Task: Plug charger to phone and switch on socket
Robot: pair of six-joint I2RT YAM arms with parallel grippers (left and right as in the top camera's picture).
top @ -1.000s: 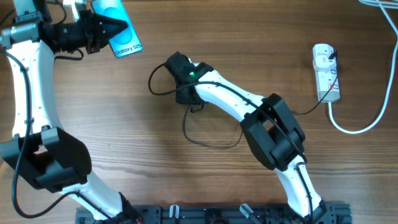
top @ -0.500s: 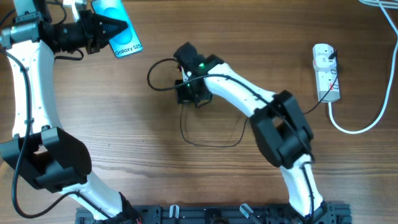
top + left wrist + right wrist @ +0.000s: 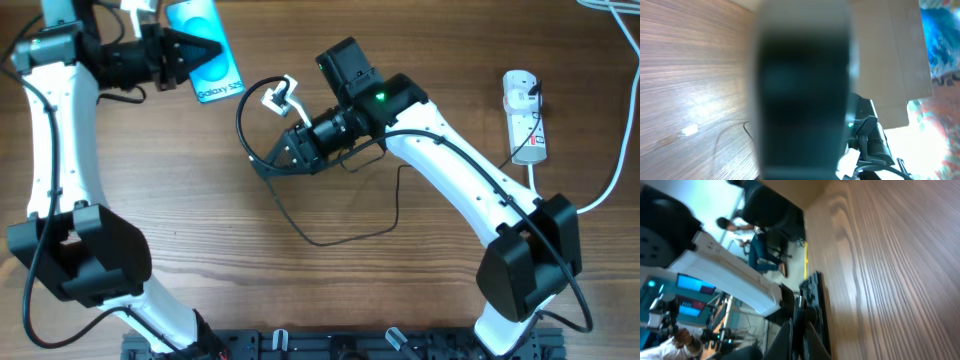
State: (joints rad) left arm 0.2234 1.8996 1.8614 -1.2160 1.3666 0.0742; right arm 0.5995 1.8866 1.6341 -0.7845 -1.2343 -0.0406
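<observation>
The phone [image 3: 222, 75], teal-lit with dark lettering, is held above the table's far left corner by my left gripper [image 3: 207, 50], which is shut on its edge. In the left wrist view the phone [image 3: 800, 100] is a blurred dark slab filling the middle. The charger [image 3: 320, 240] is a thin black cable looping over the table toward the socket [image 3: 524, 115] at the right. My right gripper [image 3: 272, 162] points left near the table's middle, shut on the charger's end. In the right wrist view its fingers [image 3: 801, 330] pinch a dark piece. The plug tip itself is hidden.
A thick white lead [image 3: 600, 190] curves from the socket along the right edge. A small white bracket juts from the right gripper. The arms' black base rail [image 3: 340, 345] runs along the near edge.
My right gripper has closed and swung up and slightly to the left, turning to point left and dragging the cable loop with it. The left gripper has shifted the phone slightly right.
</observation>
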